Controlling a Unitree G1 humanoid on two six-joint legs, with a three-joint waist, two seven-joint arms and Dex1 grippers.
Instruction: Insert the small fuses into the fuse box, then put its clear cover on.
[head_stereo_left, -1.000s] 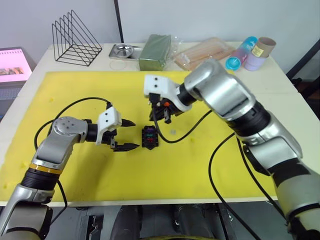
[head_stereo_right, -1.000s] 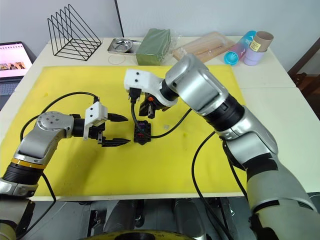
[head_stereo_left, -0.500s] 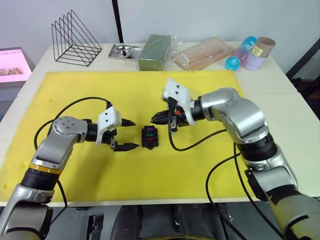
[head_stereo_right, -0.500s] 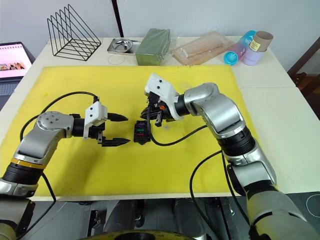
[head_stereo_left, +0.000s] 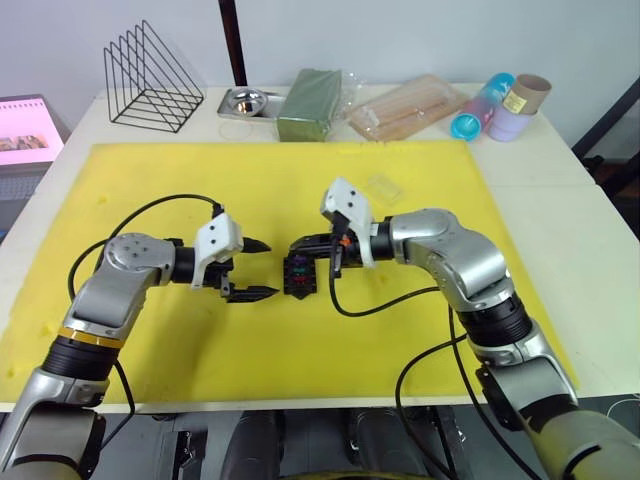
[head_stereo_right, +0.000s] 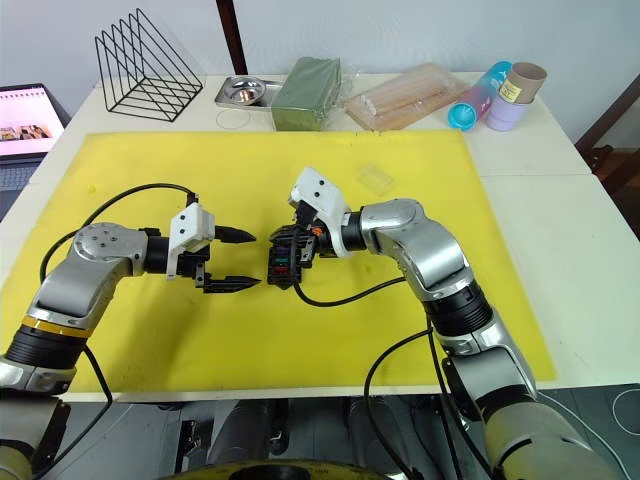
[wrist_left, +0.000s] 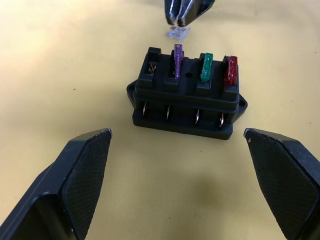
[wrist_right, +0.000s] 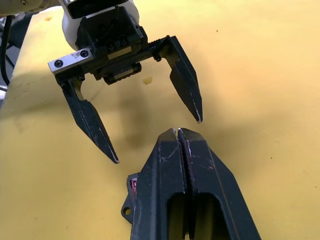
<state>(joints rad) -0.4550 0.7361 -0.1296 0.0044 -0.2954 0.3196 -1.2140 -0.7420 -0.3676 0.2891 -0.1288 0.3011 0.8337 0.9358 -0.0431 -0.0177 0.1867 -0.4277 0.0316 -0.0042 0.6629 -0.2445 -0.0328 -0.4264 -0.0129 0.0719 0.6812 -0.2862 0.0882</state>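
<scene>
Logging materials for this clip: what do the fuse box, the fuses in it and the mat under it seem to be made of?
The fuse box looks like matte black moulded plastic, with small metal contacts glinting in its front openings. The three seated fuses, purple, green and red, look like translucent coloured plastic. The yellow mat seems to be soft foam: dull, finely textured, with nicked edges.

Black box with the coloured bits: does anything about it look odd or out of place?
One thing: the black plastic fuse box has a purple fuse, a green fuse and a red fuse standing in slots, but its end slot is bare. A small pale fuse lies on the mat just beyond it. Nothing looks damaged.
</scene>
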